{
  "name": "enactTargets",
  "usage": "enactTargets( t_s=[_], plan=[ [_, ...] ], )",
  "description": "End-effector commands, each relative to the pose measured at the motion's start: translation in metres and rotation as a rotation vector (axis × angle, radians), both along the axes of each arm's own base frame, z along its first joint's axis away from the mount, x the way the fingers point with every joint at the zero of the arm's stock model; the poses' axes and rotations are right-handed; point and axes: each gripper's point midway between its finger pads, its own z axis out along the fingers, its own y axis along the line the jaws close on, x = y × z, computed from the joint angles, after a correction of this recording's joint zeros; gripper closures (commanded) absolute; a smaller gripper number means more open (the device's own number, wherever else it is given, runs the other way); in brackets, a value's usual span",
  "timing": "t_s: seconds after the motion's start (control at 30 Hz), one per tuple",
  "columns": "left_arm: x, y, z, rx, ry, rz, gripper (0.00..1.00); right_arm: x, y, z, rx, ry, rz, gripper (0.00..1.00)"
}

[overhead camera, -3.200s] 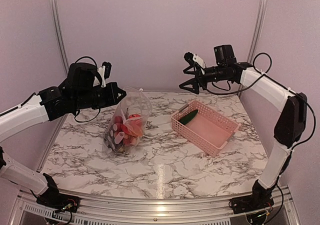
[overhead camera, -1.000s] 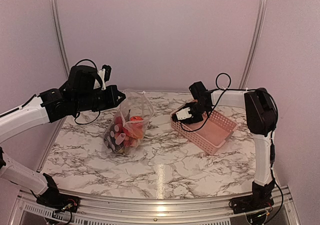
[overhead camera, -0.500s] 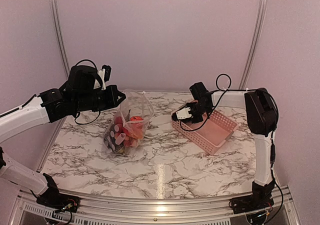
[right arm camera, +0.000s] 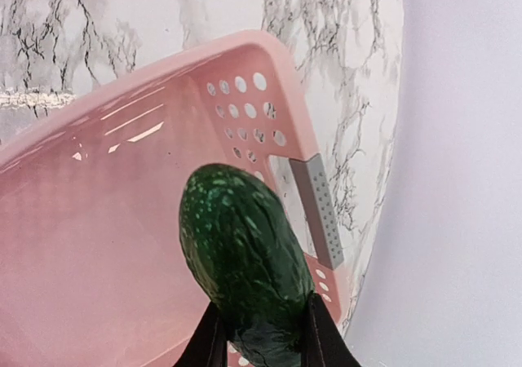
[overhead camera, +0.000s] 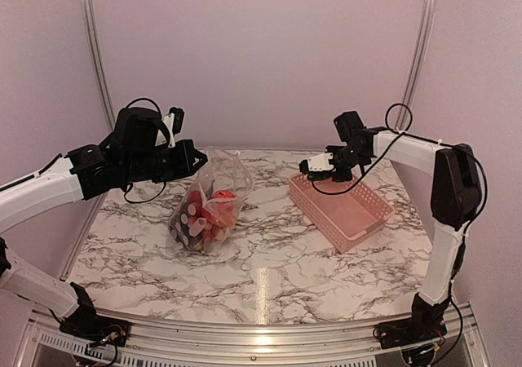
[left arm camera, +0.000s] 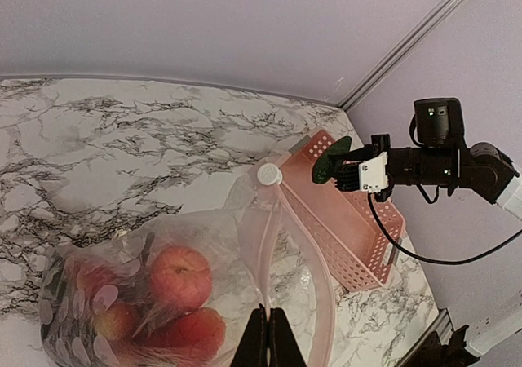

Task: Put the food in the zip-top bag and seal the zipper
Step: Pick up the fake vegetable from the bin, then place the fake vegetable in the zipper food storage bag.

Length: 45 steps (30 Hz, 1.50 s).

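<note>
Right gripper (right arm camera: 265,338) clamping cucumber (right arm camera: 245,253), long axis straight out (tip over basket (right arm camera: 163,65)), left gripper (left arm camera: 267,338) pinching zip-top bag (left arm camera: 308,289) mouth.

Clear crinkled bag (overhead camera: 208,204) slumped at table 10 o'clock, upper edge raised, mouth gaping; zipper (left arm camera: 263,245) unsealed. Red fruits (left arm camera: 175,273) piled inside. Dark green bumpy cucumber (right arm camera: 245,245) airborne at 2 o'clock.

Dark green with fine pale speckles on the cucumber (right arm camera: 245,253). Pink, dotted with rows of round holes, for the basket (right arm camera: 81,220). White with black marble veining across the table (overhead camera: 269,277). Clear bag (overhead camera: 224,171), red and orange-red fruit (left arm camera: 179,273) showing through. Pale lilac walls (overhead camera: 261,57).
</note>
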Motion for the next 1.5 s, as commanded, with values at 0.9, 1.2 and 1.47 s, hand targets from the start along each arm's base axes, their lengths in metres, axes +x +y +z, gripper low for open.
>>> enactTargets(
  t_s=[0.9, 1.2, 1.47],
  plan=[
    [0.006, 0.011, 0.018, 0.003, -0.067, 0.041, 1.0, -0.187, 0.219, 0.272, 1.278, 1.291, 0.473, 1.0],
    [0.0, 0.024, 0.03, -0.017, -0.093, 0.067, 1.0, -0.18, 0.253, 0.22, 1.268, 1.328, 0.341, 1.0],
    [-0.005, 0.031, 0.028, -0.015, -0.092, 0.076, 1.0, -0.142, 0.283, 0.186, 1.229, 0.999, 0.096, 0.68]
  ],
)
